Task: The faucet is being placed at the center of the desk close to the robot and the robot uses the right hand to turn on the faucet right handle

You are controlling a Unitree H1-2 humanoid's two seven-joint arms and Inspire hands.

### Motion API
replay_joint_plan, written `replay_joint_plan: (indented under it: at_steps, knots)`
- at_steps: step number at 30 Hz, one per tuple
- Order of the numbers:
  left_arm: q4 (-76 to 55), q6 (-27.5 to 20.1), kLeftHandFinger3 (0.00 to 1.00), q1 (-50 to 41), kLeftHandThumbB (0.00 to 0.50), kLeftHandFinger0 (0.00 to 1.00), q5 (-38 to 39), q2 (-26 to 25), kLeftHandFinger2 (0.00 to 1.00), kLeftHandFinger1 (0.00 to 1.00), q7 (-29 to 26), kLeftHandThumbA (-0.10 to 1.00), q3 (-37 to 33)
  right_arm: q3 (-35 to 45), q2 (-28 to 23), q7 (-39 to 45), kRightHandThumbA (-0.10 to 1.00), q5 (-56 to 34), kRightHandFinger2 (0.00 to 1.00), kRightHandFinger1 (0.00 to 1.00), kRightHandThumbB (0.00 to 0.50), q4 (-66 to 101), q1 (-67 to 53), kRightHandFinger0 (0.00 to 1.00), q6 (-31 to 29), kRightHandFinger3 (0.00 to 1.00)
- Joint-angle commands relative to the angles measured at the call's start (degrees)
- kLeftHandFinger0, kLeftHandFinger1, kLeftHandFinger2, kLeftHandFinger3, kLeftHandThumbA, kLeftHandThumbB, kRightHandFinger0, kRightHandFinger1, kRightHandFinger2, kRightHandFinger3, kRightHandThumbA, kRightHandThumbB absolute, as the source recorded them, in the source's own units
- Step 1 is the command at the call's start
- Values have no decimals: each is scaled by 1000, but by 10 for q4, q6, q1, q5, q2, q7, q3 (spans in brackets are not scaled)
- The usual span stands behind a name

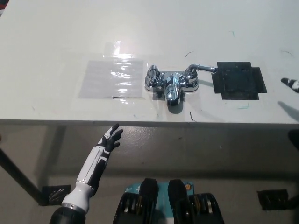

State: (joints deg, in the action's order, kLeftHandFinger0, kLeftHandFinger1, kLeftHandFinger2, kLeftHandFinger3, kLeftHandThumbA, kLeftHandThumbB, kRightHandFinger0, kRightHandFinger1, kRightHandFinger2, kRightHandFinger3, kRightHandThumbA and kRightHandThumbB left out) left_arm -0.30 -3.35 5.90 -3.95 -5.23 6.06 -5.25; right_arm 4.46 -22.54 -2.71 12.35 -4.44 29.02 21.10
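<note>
Chrome faucet (pixel 171 84) sits near the front edge of the table (pixel 56 37), its right handle (pixel 202 68) pointing toward a black taped patch (pixel 238 80); the right hand (pixel 290 83), a sliver at far right with its grip impossible to tell, should meet the lever's tip sideways; the left hand (pixel 111 137) hangs splayed below.

The chrome faucet (pixel 170 85) stands at the middle of the white desk (pixel 56 42), close to its near edge. Its right handle (pixel 202 68) points right, its tip at the left edge of a black taped patch (pixel 239 80). A clear shiny sheet (pixel 112 78) lies just left of the faucet. My white left hand (pixel 111 138) hangs below the desk edge, fingers (pixel 116 130) apart, holding nothing. Only a sliver of my right hand (pixel 290 83) shows at the right border, well apart from the handle
</note>
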Motion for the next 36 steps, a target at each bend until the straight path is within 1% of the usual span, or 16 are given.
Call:
replay_joint_plan:
  at_steps: [1, 4, 7, 9, 11, 12, 13, 14, 16, 18, 21, 23, 24, 27, 30, 36]
  knots:
    - [-33, 4, 1000, 64, 57, 1000, 18, -7, 1000, 1000, -7, 1000, 26, 91, -61, -52, 921, -278, 1000, 1000, 136, 589, -3, 1000, -214, 1000]
    - [-34, 8, 1000, 64, 51, 1000, 20, -7, 1000, 1000, -7, 1000, 28, 71, -37, -53, 866, -290, 1000, 1000, 159, 589, -27, 1000, -222, 1000]
    - [-36, 12, 1000, 63, 57, 1000, 17, -9, 1000, 1000, -6, 1000, 26, 40, -3, -49, 947, -285, 1000, 1000, 218, 589, -77, 1000, -224, 1000]
    - [-36, 13, 1000, 63, 59, 1000, 18, -8, 1000, 1000, -6, 1000, 26, 27, 12, -43, 945, -289, 1000, 1000, 212, 589, -99, 1000, -222, 1000]
    - [-35, 13, 1000, 63, 61, 1000, 19, -7, 1000, 1000, -6, 1000, 27, 9, 57, -25, 930, -269, 1000, 1000, 140, 589, -124, 1000, -207, 1000]
    - [-35, 11, 1000, 63, 60, 1000, 18, -7, 1000, 1000, -7, 1000, 27, 1, 68, -9, 951, -285, 1000, 1000, 174, 582, -141, 1000, -186, 1000]
    - [-36, 10, 1000, 62, 56, 1000, 17, -7, 1000, 1000, -8, 1000, 27, -8, 78, 9, 939, -303, 1000, 1000, 173, 558, -163, 1000, -190, 1000]
    - [-38, 12, 1000, 57, 62, 1000, 13, -8, 1000, 1000, -7, 1000, 24, -17, 95, 11, 914, -281, 1000, 1000, 164, 542, -182, 1000, -201, 1000]
    - [-40, 7, 1000, 51, 42, 1000, 15, -11, 1000, 1000, -3, 1000, 23, -34, 120, 17, 893, -245, 1000, 1000, 204, 504, -215, 1000, -217, 1000]
    - [-40, 7, 1000, 51, 55, 1000, 16, -11, 1000, 1000, -1, 1000, 24, -48, 132, 25, 944, -202, 1000, 1000, 190, 460, -237, 1000, -241, 1000]
    - [-39, 8, 1000, 50, 70, 1000, 19, -11, 1000, 1000, 2, 1000, 24, -62, 151, 38, 914, -196, 1000, 1000, 196, 397, -257, 1000, -249, 1000]
    - [-38, 4, 1000, 47, 75, 1000, 16, -11, 1000, 1000, 2, 1000, 23, -66, 157, 44, 884, -189, 1000, 1000, 179, 357, -259, 1000, -260, 1000]
    - [-39, 3, 1000, 43, 78, 1000, 15, -11, 1000, 1000, 3, 1000, 22, -68, 161, 41, 879, -175, 1000, 1000, 202, 332, -259, 1000, -259, 1000]
    - [-44, 1, 1000, 29, 70, 1000, 18, -8, 1000, 1000, 6, 1000, 21, -74, 174, 37, 770, -153, 1000, 1000, 137, 259, -260, 1000, -268, 1000]
    - [-47, 0, 1000, 18, 74, 1000, 15, -9, 1000, 1000, 7, 1000, 19, -78, 176, 38, 701, -144, 1000, 1000, 120, 207, -263, 1000, -282, 1000]
    - [-55, -10, 1000, -19, 71, 1000, 4, -5, 1000, 1000, 6, 1000, 8, -80, 174, 44, 689, -139, 1000, 1000, 88, 93, -283, 1000, -310, 1000]
